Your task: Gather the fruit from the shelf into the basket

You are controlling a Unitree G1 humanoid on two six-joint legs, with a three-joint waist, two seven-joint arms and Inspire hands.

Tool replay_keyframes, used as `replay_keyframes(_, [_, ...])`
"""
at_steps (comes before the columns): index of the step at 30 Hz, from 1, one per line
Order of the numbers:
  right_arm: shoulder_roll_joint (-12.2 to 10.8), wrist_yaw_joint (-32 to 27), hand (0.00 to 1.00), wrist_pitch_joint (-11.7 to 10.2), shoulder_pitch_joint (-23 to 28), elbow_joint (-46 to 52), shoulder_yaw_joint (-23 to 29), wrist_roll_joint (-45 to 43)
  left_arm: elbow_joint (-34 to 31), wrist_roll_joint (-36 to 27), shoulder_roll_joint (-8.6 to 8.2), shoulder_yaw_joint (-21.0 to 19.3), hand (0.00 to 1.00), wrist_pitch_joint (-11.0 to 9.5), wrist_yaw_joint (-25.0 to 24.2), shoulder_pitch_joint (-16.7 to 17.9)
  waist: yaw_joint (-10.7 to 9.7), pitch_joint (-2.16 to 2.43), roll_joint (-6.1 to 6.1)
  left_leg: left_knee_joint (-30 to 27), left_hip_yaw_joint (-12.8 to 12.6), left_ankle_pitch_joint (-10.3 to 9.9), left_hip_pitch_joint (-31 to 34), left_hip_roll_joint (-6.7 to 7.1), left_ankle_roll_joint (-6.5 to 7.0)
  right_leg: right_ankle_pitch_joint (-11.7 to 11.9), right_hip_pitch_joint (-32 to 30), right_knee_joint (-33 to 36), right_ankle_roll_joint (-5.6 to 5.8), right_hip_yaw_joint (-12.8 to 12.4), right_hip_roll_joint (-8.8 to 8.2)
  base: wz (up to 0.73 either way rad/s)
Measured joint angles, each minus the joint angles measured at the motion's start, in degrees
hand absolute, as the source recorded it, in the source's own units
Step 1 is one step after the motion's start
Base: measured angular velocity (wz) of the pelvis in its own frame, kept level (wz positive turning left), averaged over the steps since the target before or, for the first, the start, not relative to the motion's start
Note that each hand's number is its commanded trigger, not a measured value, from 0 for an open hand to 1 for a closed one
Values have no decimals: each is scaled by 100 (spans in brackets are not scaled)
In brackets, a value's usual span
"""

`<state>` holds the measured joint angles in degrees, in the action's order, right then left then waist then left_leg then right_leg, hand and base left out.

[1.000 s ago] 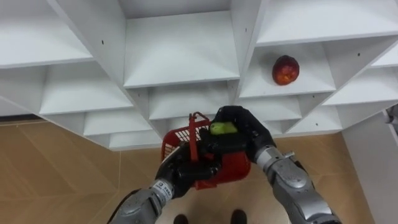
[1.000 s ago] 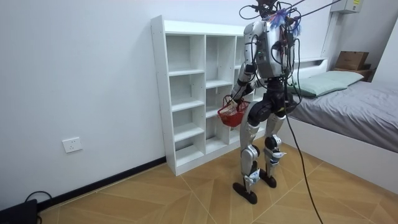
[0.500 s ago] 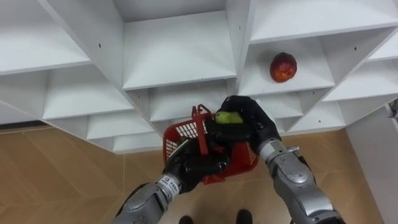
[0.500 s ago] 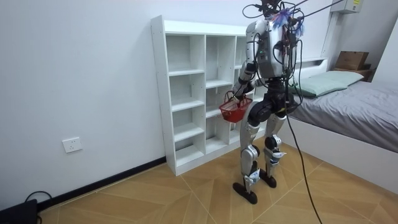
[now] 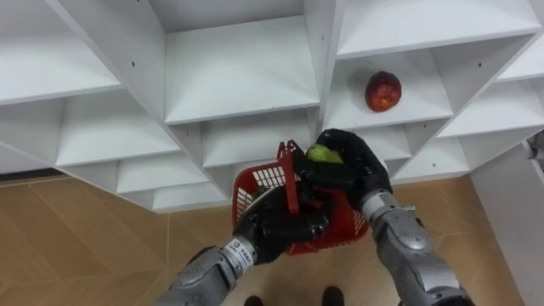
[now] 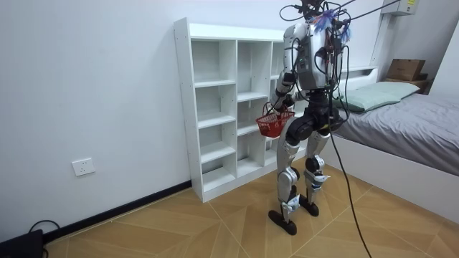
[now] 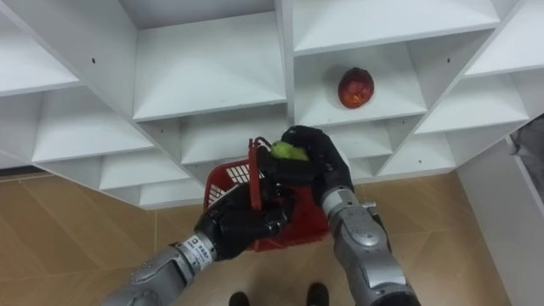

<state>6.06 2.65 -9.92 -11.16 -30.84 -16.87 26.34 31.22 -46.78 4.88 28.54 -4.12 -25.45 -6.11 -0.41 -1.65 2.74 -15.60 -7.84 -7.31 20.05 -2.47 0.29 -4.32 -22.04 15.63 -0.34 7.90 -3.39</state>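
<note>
I stand facing the white closet (image 5: 238, 76) (image 6: 215, 107). My left hand (image 5: 285, 228) (image 7: 242, 223) is shut on the upright handle of a small red basket (image 5: 340, 223) (image 7: 299, 223) (image 6: 272, 127), held at waist height before the shelves. My right hand (image 5: 353, 166) (image 7: 314, 161) is shut on a green fruit (image 5: 321, 154) (image 7: 287, 151), just over the basket's far rim. A red apple (image 5: 382, 91) (image 7: 355, 87) lies on a shelf in the right column, above and to the right of both hands.
The closet's other compartments hold nothing. Wooden floor (image 5: 76, 238) lies below the shelves. A white panel (image 5: 518, 221) stands at the right edge. In the room view a bed (image 6: 409, 115) is behind me at the room view's right.
Both hands and the basket have risen and shifted right, toward the shelves. The green fruit stays in my right hand above the basket.
</note>
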Motion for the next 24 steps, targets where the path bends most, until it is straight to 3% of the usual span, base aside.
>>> replay_keyframes(4, [-40, -7, 100, -21, 0, 0, -2, 276, -72, -104, -2, 85, 100, -6, 0, -4, -20, -38, -59, 0, 2, 0, 31, -1, 0, 0, -19, -6, 0, -5, 2, 0])
replay_keyframes(5, [-54, -11, 67, -29, 0, 0, -2, 293, -76, -108, -1, 82, 100, -10, 1, -4, -30, -39, -61, 0, 2, -1, 36, -1, 0, 0, -23, -6, 0, -5, 2, 0])
replay_keyframes(6, [-75, -17, 20, -58, 0, 0, -1, 303, -82, -116, -1, 79, 100, -20, 1, -4, -49, -39, -61, 0, 2, -1, 43, -1, 0, -1, -30, -7, 1, -7, 2, 0])
replay_keyframes(7, [-99, -24, 0, -87, 0, 0, 0, 320, -86, -125, -1, 79, 100, -44, 0, -8, -65, -39, -61, 0, 2, -1, 49, -1, 0, -1, -36, -7, 1, -8, 4, 0])
replay_keyframes(24, [-126, -59, 0, -315, -13, -135, 0, 219, -190, -275, 51, 92, 100, -72, -13, -5, -84, -35, -59, -5, 0, 0, 57, -5, -1, 3, -53, -1, -4, -5, 9, 0])
